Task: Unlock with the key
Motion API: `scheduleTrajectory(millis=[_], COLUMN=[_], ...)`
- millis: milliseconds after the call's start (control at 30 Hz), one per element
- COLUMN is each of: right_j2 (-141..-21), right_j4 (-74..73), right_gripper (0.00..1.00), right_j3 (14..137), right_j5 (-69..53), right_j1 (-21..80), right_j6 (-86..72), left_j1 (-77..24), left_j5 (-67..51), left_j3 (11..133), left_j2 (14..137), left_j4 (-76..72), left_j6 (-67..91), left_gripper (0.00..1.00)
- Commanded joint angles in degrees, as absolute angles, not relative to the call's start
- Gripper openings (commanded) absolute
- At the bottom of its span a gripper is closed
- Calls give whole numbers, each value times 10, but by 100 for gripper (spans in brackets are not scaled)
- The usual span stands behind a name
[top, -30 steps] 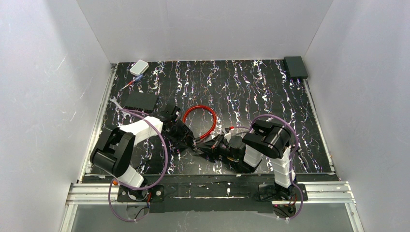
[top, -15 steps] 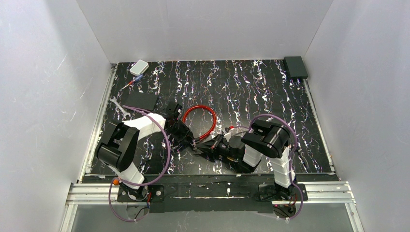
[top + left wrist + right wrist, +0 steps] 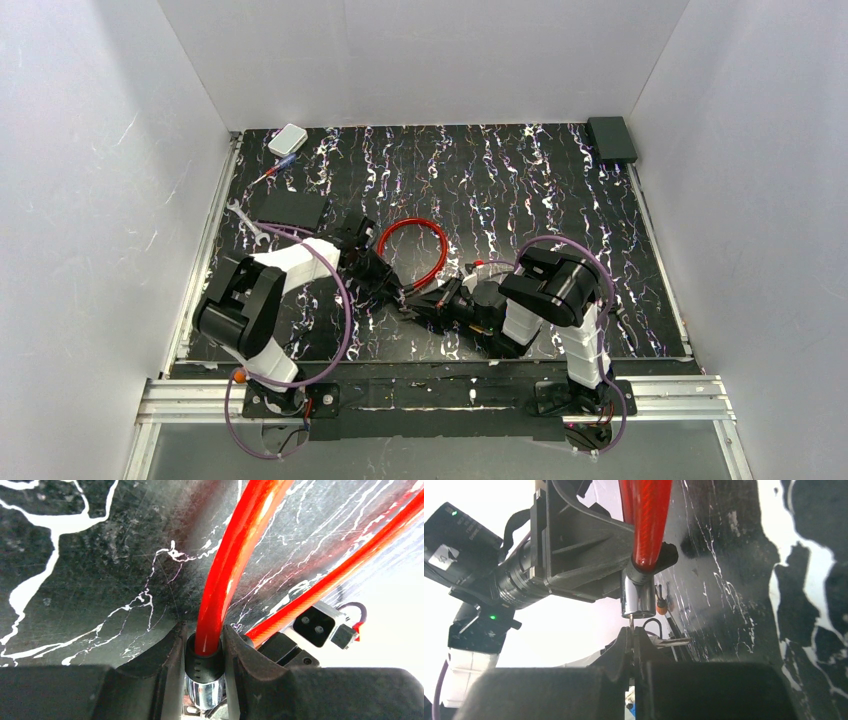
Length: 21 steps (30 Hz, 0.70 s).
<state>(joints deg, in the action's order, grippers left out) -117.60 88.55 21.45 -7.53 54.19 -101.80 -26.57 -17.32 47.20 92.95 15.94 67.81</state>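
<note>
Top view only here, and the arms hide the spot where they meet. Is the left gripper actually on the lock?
Observer: Yes, the left wrist view shows the left gripper clamped on the black collar of the red cable lock.
Operator: And the right side?
Observer: The right gripper is shut on the key, which points at the chrome barrel.
Operator: Inserted?
Observer: Its tip meets the barrel's end face; depth is unclear.

No legible text or labels
</note>
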Motion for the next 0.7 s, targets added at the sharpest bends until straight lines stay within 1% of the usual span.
scheduleTrajectory(millis=[0,200,467,667], right_j2=[-1202,-1155,-1095,-1034], right_j4=[1024,1024,1016,954], right_gripper=[1,1,1,1], right_j3=[210,212,243,298], right_j5=[-73,-60,-39,-15], right_j1=[534,534,538,557], right_j6=[-1121,-1136,-1166,-1183], left_j1=[-268,-267,-268,-268], left_j5=[-167,-165,-129,-90], left_j3=[425,346,335,331], left_j2=[853,743,606,517], left_j4=[118,-29,-53,-104], left_j6=[703,752,766,786], left_gripper=[0,0,0,0])
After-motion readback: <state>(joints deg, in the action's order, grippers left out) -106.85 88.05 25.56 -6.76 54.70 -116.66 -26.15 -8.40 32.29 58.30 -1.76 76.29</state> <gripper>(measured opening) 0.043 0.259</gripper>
